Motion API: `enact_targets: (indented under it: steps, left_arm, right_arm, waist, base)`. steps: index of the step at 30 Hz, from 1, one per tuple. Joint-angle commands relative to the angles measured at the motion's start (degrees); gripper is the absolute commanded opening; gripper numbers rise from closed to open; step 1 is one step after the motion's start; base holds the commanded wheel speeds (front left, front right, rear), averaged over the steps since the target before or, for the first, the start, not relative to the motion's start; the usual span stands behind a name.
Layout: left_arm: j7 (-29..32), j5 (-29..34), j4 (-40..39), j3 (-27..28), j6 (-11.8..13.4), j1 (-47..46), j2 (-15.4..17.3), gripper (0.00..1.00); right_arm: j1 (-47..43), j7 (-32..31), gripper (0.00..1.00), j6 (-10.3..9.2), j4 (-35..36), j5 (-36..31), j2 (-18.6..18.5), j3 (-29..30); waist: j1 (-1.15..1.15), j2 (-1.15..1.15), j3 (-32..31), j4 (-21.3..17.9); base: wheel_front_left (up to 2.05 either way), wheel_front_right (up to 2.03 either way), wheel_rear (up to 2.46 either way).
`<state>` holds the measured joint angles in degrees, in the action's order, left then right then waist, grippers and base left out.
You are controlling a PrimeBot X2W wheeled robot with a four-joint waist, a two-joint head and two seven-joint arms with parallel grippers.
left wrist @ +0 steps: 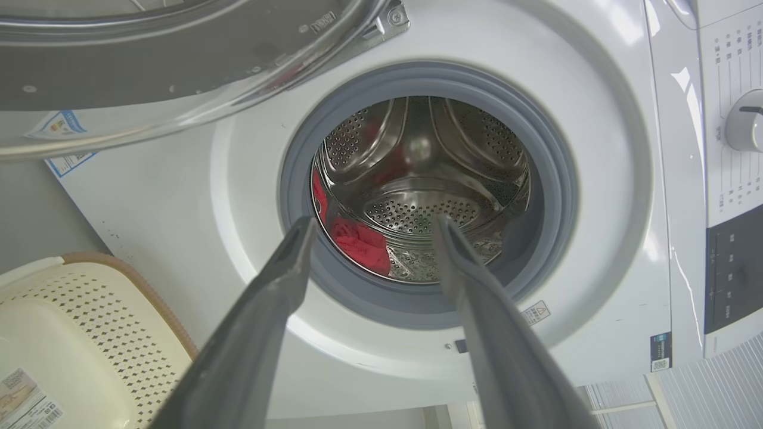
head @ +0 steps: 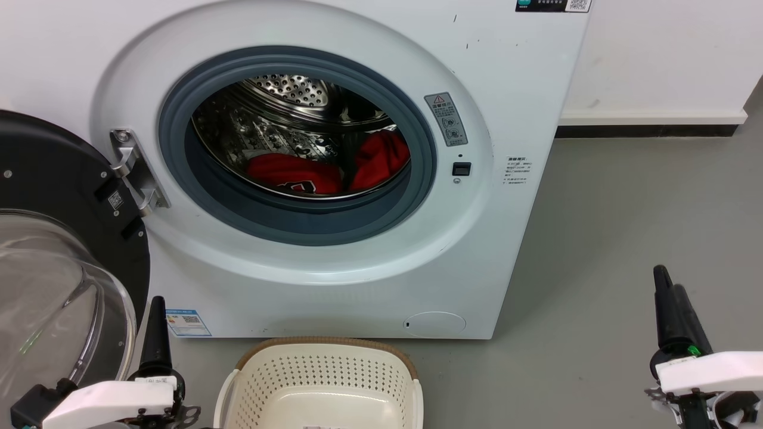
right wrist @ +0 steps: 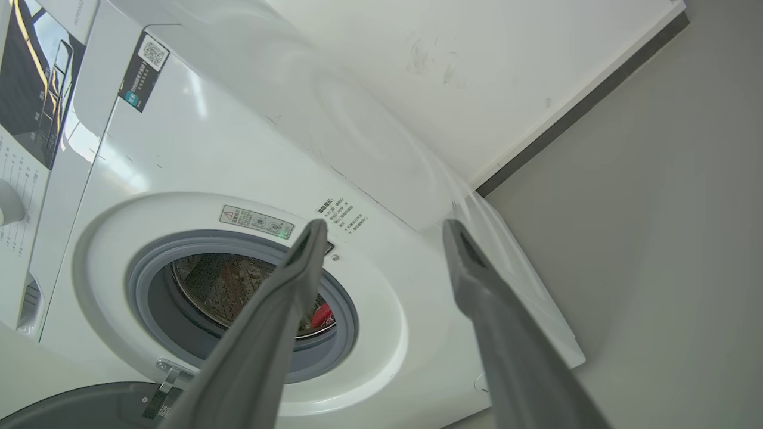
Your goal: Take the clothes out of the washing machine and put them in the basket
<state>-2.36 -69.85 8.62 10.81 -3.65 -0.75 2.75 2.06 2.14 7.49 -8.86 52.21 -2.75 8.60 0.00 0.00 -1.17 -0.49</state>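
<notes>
Clothes (head: pixel 295 173) inside the washing machine (head: pixel 357 286), low in the steel drum (head: pixel 286 89), behind the grey gasket (head: pixel 298 223). Two red heaps side by side. Left heap flat on the drum's bottom, long axis left to right in the head view, dark logo (head: pixel 292 186) at its near edge. Right heap (head: pixel 381 156) leaning up the drum's right wall, long axis tilted from lower left to upper right. Narrow dark gap between the two. Door (head: pixel 53 173) swung wide open to the left on its hinge (head: pixel 134 170), clear glass bowl toward the camera.

Basket (head: pixel 325 344) on the floor (head: pixel 596 238), just in front of the machine and below the opening, long axis left to right, brown rim toward the machine.

Left arm low at the lower left of the head view, between door and basket, one dark finger (head: pixel 157 330) upright in that view. Left jaws released: in the left wrist view, fingers (left wrist: pixel 280 292) spread wide, nothing between them, aimed at the drum opening, apart from the machine.

Right arm low at the lower right, over the floor, well apart from machine and basket, finger (head: pixel 670 310) pointing up and slightly left. Right jaws released likewise: in the right wrist view, fingers (right wrist: pixel 286 298) spread, nothing held, aimed at the machine's front, right of the opening.
</notes>
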Motion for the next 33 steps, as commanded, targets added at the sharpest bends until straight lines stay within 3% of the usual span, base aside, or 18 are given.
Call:
enact_targets:
  steps: [1,9,21,33]
  left_arm:
    - [-0.6,2.2,-2.5,-0.3,0.3,-0.2,0.1,1.0]
    - [-2.0,10.0,-7.3,-2.0,1.2,1.4,0.1,1.0]
    - [-4.2,22.6,-10.1,-5.7,6.5,3.6,0.1,1.0]
    - [-6.1,36.4,-14.4,-9.9,8.8,4.3,0.1,1.0]
  right_arm:
    - [0.3,0.7,1.0,0.01,2.7,-4.7,-0.2,-0.2]
    - [-0.5,2.1,1.0,0.01,7.9,-16.4,-0.2,-1.9]
    - [-1.7,4.3,1.0,0.01,10.4,-28.3,-0.2,-3.2]
    - [-2.6,6.3,1.0,0.01,13.1,-39.5,-0.2,-4.6]
  waist:
    - [0.0,0.0,0.0,0.0]
    - [0.0,0.0,-0.2,0.0]
    - [0.0,0.0,-0.6,-0.1]
    - [0.0,0.0,-1.1,-0.2]
  base:
    - [0.0,0.0,0.0]
    - [0.0,0.0,0.0]
    - [0.0,0.0,0.0]
    - [0.0,0.0,0.0]
